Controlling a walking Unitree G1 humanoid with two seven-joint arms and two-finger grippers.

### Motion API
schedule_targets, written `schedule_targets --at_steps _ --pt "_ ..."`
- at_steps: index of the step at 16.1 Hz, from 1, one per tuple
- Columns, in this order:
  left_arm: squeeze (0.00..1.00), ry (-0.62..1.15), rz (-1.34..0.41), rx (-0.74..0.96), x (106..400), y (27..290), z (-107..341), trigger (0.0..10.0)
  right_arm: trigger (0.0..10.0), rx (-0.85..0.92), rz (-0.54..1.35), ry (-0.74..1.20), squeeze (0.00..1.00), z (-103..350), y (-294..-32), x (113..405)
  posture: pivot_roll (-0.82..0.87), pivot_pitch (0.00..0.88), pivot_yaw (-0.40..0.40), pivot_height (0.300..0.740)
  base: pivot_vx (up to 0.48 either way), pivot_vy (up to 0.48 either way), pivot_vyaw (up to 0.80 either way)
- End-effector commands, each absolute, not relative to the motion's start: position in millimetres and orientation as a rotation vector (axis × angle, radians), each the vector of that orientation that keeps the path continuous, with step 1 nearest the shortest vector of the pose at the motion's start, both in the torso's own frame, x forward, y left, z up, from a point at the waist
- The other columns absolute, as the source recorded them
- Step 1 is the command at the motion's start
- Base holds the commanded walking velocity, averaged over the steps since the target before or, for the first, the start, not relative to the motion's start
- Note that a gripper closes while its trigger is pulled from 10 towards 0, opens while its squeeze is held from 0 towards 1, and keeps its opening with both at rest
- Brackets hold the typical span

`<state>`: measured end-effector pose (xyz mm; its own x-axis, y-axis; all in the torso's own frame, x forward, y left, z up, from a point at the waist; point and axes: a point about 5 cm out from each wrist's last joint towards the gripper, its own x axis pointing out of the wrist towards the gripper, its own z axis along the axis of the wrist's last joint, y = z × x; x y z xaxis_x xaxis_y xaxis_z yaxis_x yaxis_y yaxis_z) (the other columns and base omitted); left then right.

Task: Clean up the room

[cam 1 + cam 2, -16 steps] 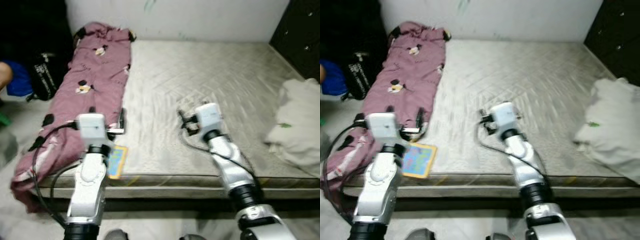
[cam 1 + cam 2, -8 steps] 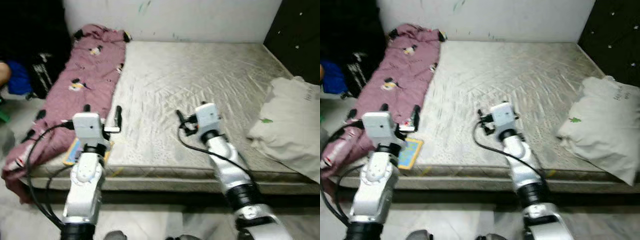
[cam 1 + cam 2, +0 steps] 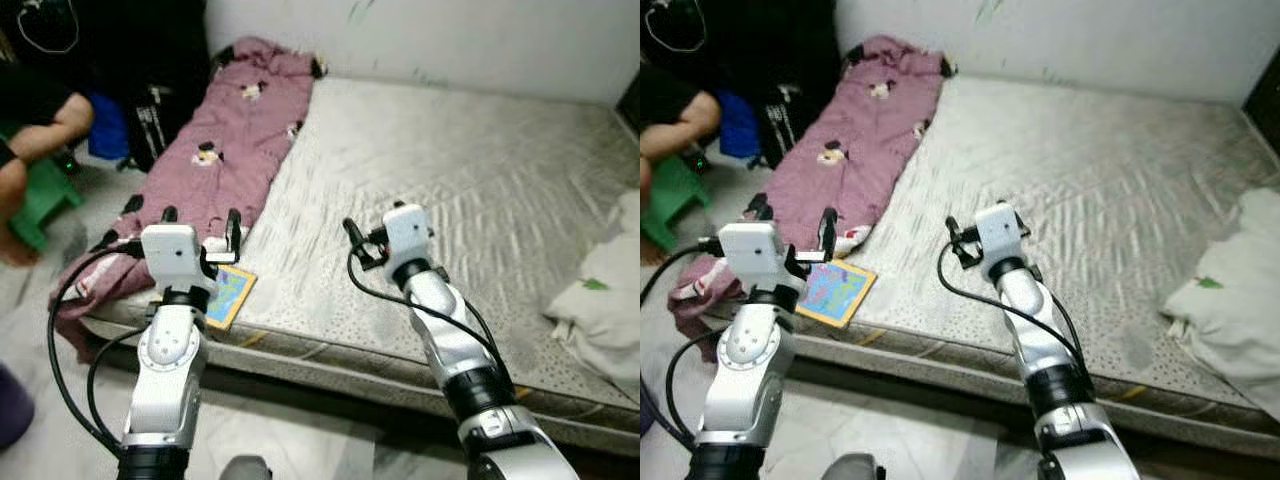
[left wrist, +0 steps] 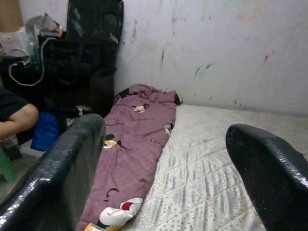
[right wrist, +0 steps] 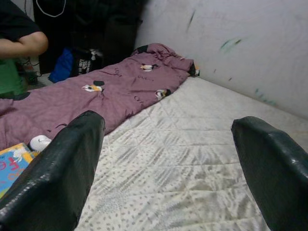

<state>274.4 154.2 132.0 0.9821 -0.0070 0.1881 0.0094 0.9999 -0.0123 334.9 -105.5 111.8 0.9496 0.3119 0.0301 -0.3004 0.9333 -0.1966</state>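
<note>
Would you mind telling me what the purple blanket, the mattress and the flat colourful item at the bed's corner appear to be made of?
The purple blanket looks like soft matte fabric: it creases and droops over the bed's edge. The mattress seems covered in quilted grey cloth, with stitched diagonal lines. The flat colourful item looks like printed card or paper, perhaps a thin book: flat, stiff, straight-edged.

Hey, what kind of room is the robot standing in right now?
Most likely a bedroom: a bare grey quilted mattress lies low against a scuffed white wall, with a mauve cartoon-print blanket along one edge and a white pillow at the other.
</note>
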Motion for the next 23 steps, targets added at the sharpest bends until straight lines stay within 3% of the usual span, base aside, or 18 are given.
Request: schedule_targets --at_steps 1,9,14,23 --pt "0.0 -0.201 -0.023 -0.016 276.1 151.1 135.4 10.0 10.0 -0.199 0.3 -0.064 0.0 112.6 -111.7 335.8 0.02 0.0 -0.019 0.74 0.281 0.0 0.0" --pt "0.0 -0.175 -0.005 -0.012 278.1 151.4 131.9 10.0 10.0 -0.2 0.293 -0.062 0.0 112.1 -112.8 336.9 0.02 0.0 -0.022 0.74 0.07 0.0 0.0" --pt "0.0 -0.174 -0.004 -0.006 278.9 150.3 131.9 10.0 10.0 -0.206 0.293 -0.052 0.0 110.4 -113.6 337.5 0.02 0.0 -0.026 0.74 0.0 0.0 -0.44" --pt "0.0 -0.178 -0.011 -0.017 279.0 148.2 132.6 10.0 10.0 -0.207 0.287 -0.048 0.0 110.7 -114.6 338.6 0.02 0.0 -0.029 0.74 0.0 -0.31 0.0"
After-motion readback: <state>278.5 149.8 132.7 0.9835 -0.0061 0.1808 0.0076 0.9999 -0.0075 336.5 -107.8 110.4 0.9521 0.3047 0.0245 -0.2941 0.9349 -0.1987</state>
